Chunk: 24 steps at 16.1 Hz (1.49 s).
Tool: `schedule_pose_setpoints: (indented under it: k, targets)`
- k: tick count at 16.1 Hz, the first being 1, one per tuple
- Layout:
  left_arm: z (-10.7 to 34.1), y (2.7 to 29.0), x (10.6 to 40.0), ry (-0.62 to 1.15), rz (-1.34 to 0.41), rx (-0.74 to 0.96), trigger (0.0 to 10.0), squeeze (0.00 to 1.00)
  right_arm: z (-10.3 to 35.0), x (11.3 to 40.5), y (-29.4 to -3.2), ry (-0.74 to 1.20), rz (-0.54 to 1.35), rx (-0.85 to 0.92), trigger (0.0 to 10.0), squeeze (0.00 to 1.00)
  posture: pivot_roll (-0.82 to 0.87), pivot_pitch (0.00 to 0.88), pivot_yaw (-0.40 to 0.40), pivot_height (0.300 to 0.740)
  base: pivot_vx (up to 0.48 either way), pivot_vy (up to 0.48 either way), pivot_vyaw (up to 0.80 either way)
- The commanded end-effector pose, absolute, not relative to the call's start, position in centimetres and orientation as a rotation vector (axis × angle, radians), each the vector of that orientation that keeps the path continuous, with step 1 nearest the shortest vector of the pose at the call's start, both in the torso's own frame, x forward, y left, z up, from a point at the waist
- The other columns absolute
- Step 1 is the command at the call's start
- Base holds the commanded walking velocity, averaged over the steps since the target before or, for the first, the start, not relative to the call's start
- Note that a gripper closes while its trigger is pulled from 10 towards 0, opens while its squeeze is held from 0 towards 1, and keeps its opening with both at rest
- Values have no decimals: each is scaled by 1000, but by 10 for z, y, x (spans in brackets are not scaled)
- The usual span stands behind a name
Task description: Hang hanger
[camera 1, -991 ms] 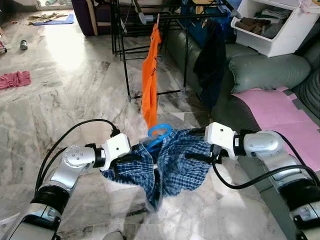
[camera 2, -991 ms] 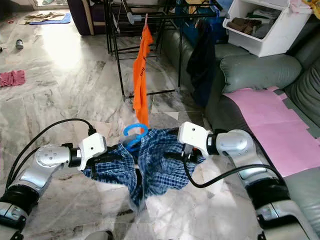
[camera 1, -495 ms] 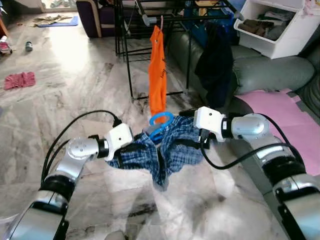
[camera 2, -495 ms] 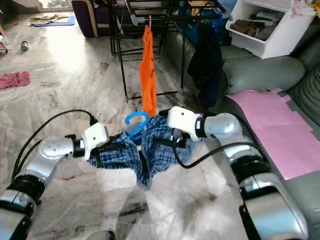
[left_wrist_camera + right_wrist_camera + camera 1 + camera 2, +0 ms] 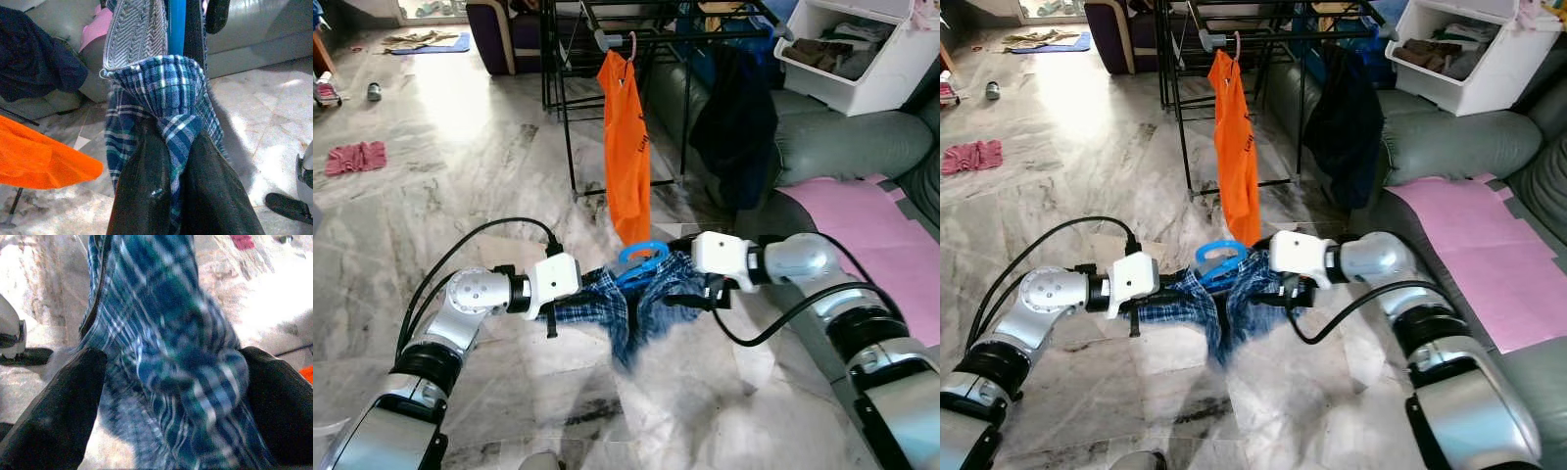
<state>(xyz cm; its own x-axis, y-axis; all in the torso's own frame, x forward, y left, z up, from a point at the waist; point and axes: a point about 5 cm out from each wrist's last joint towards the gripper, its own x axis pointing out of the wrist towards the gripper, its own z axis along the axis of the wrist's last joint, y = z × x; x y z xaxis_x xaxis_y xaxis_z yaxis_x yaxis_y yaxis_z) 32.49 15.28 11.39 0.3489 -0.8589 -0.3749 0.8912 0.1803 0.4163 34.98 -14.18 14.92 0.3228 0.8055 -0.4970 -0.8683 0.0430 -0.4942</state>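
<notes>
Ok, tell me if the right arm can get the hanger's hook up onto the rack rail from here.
Probably not yet. The left gripper holds the checked shirt low, the right gripper is open around it, and the rack stands further ahead.

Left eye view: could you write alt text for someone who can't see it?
Two silver robot arms have a blue checked shirt on a blue hanger between them, left pincer gripping one side and right pincer open around the other. Behind stands a black drying rack with an orange garment.
</notes>
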Motion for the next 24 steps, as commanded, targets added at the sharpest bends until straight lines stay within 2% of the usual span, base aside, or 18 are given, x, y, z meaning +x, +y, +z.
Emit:
schedule_pose_setpoints:
  k: [1, 3, 5, 6, 7, 15, 21, 24]
  targets:
    - [118, 145, 323, 19, -1292, 657, 0, 0, 161, 352, -137, 29, 1289, -869, 10000, 114, 84, 75, -54, 740, 0, 0, 0]
    - [116, 148, 322, 29, -1282, 662, 0, 0, 174, 351, -133, -6, 1319, -831, 10000, 0, 78, 75, -54, 740, 0, 0, 0]
    - [119, 146, 324, 11, -1283, 659, 0, 0, 169, 353, -142, 38, 1292, -871, 10000, 0, 75, 74, -56, 740, 0, 0, 0]
    - [123, 142, 325, -5, -1295, 656, 0, 0, 160, 354, -153, 104, 1268, -901, 3765, 0, 75, 74, -57, 740, 0, 0, 0]
    - [124, 140, 325, -10, -1299, 661, 0, 0, 155, 355, -158, 143, 1246, -930, 0, 0, 75, 72, -58, 740, 0, 0, 0]
    - [124, 141, 328, -3, -1284, 661, 0, 0, 135, 352, -165, 276, 1244, -859, 0, 0, 81, 68, -62, 740, 0, 0, 0]
    - [124, 142, 329, 1, -1271, 649, 0, 0, 132, 356, -174, 234, 1092, -768, 0, 0, 77, 64, -62, 740, 0, 0, 0]
    - [124, 145, 330, 6, -1254, 650, 0, 0, 132, 354, -178, 244, 1101, -748, 0, 0, 73, 61, -61, 740, 0, 0, 0]
